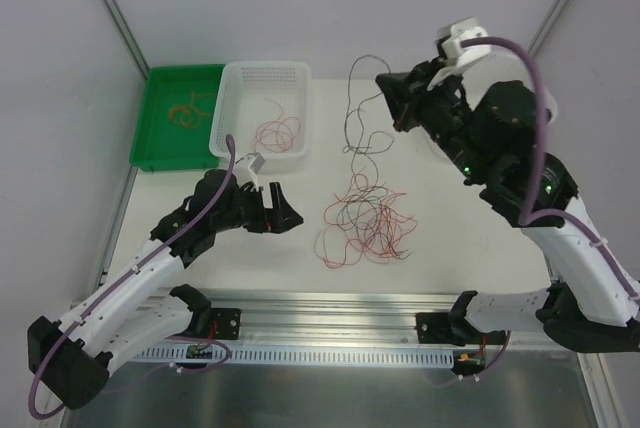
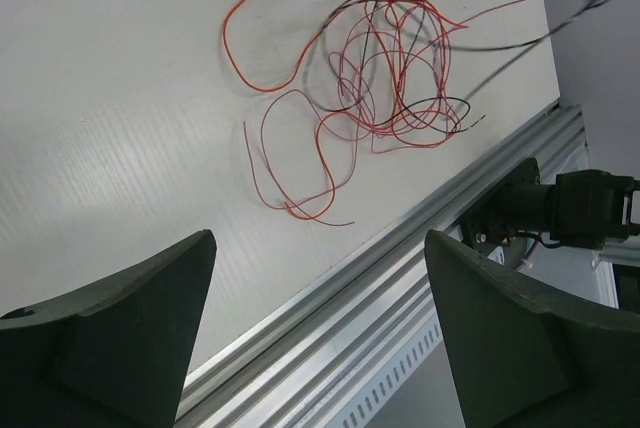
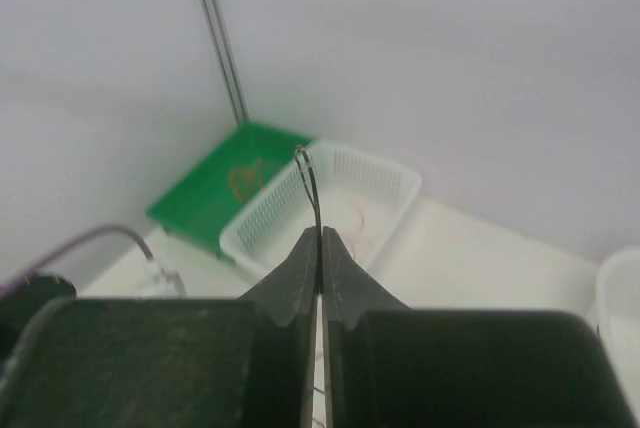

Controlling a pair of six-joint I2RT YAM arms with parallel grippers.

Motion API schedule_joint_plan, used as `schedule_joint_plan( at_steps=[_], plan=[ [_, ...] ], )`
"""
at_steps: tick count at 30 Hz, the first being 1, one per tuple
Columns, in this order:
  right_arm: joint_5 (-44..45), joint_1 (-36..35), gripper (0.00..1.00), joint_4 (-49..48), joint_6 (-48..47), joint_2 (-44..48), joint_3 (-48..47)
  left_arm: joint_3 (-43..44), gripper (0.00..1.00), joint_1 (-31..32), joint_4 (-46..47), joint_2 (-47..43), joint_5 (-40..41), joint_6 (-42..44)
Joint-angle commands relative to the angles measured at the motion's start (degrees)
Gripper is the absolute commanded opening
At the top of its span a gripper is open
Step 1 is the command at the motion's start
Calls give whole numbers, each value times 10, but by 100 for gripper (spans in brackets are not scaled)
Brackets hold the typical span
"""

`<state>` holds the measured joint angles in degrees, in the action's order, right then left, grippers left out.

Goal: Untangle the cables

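Observation:
A loose tangle of red and black cables lies on the white table in the middle. My right gripper is raised above the table's far side and is shut on a thin black cable that hangs down in loops to the tangle. In the right wrist view the black cable sticks out past the pinched fingertips of the right gripper. My left gripper hovers open just left of the tangle, holding nothing. The left wrist view has the tangle beyond the left gripper.
A white mesh basket at the back holds red cables. Beside it on the left, a green tray holds orange-tan cables. An aluminium rail runs along the table's near edge. A white rim shows at the right.

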<state>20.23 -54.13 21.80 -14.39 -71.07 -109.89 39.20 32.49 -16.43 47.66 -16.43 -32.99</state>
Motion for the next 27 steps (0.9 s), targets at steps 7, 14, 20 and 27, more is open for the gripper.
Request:
schedule_joint_plan(
  at_steps=[7,14,20,27],
  plan=[
    [-100,4,1,92,114,76,240,5,85,28,111,23,-5,-5],
    [-118,3,1,101,137,117,314,36,83,62,206,59,14,-23],
    [-135,3,1,94,142,126,326,89,76,109,242,144,61,-23],
    [-135,3,1,88,160,136,336,116,44,152,300,233,114,-21]
  ],
)
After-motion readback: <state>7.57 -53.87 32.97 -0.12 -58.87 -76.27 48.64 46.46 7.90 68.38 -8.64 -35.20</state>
